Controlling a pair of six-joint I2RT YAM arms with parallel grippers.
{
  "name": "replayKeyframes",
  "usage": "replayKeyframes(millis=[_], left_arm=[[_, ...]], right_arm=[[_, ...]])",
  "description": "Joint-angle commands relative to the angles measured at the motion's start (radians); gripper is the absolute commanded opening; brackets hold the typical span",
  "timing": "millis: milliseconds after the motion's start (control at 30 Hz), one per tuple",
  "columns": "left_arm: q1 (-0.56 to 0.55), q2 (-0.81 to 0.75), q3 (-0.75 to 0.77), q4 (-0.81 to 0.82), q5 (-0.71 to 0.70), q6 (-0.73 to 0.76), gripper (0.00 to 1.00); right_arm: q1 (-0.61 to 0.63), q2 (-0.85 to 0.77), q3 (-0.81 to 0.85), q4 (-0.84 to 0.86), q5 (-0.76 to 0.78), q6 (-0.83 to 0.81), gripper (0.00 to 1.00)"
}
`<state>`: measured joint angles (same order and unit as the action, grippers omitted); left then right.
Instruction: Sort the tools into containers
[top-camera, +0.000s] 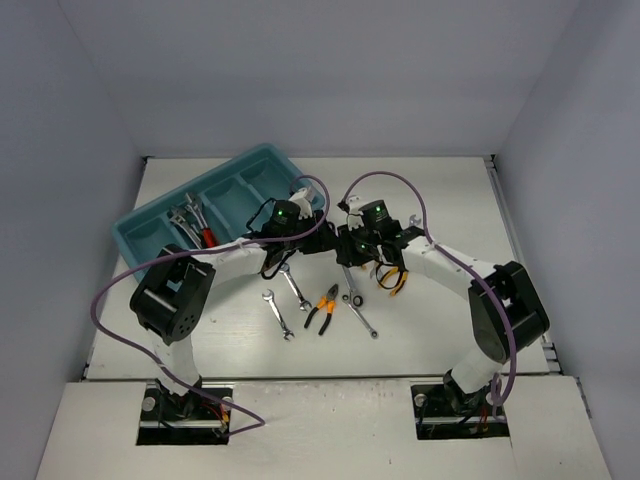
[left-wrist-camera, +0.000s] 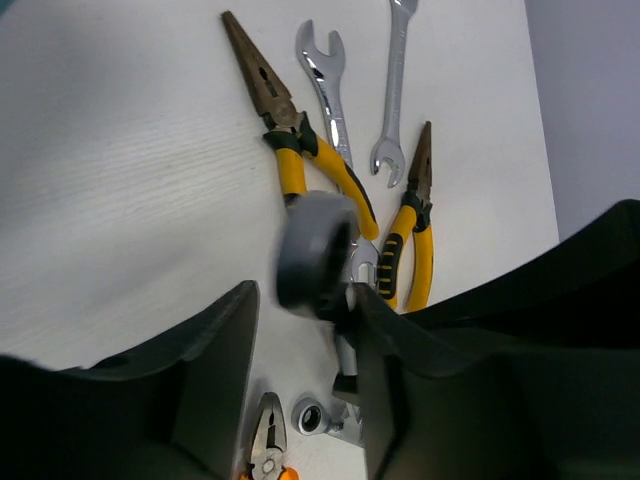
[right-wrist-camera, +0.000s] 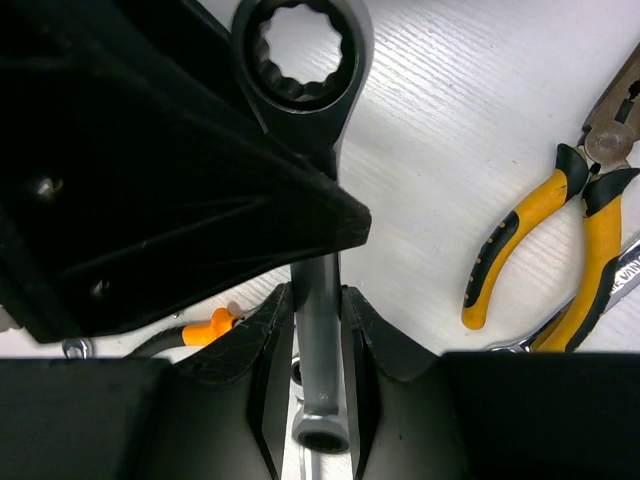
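**A:** What is the right claw (right-wrist-camera: 318, 325) doing?

**B:** It is clamped on the shank of a silver ring wrench (right-wrist-camera: 317, 345), with one finger on each side. The ring end sticks out past its fingertips.

**A:** And the left claw (left-wrist-camera: 305, 295)?

**B:** It meets the right claw nose to nose over the middle of the tabletop (top-camera: 450, 200). Its fingers stand apart with the wrench's ring end between them. That end is blurred in the left wrist view. It sits close to one finger and a gap shows at the other, so there is no grip yet.

**A:** What lies around them?

**B:** Beyond the left claw's fingertips are yellow-handled long-nose pliers (left-wrist-camera: 290, 150) and two silver open-end wrenches (left-wrist-camera: 325, 90). A second pair of pliers (left-wrist-camera: 415, 230) with yellow-and-black handles is there too. All of them lie flat. Below the claws, towards the arm bases, orange-handled pliers (top-camera: 322, 308) lie between more silver wrenches.

**A:** Where are the containers?

**B:** The teal tray (top-camera: 150, 225) sits close by on the left claw's outer side, angled across the tabletop. A few sorted tools (top-camera: 195, 220), silver ones and a red-handled one, lie in its second compartment from the near-left end. I can't make out anything in the other compartments.
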<state>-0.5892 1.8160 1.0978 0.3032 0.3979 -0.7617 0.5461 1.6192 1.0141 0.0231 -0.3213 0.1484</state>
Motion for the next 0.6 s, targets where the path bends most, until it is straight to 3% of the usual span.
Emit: replayKeyframes(millis=[0, 133, 333, 467, 500, 567], left_arm=[[-0.004, -0.01, 0.046, 0.129, 0.015, -0.034, 0.29], [-0.003, -0.007, 0.042, 0.164, 0.027, -0.042, 0.04], [0.0, -0.06, 0.02, 0.194, 0.038, -0.055, 0.0], [0.014, -0.116, 0.011, 0.192, 0.038, -0.076, 0.0], [0.031, -0.146, 0.007, 0.192, 0.042, -0.096, 0.0], [0.064, -0.186, 0.003, 0.166, 0.051, -0.122, 0.0]], right_arm=[[0.009, -0.051, 0.007, 0.097, -0.046, 0.009, 0.0], [0.011, -0.059, -0.004, 0.106, -0.051, 0.012, 0.0], [0.009, -0.101, -0.003, 0.103, -0.039, 0.021, 0.02], [0.009, -0.148, 0.009, 0.098, -0.051, 0.031, 0.44], [0.009, -0.181, 0.015, 0.094, -0.05, 0.037, 0.59], [0.009, -0.221, 0.027, 0.083, -0.045, 0.048, 0.73]])
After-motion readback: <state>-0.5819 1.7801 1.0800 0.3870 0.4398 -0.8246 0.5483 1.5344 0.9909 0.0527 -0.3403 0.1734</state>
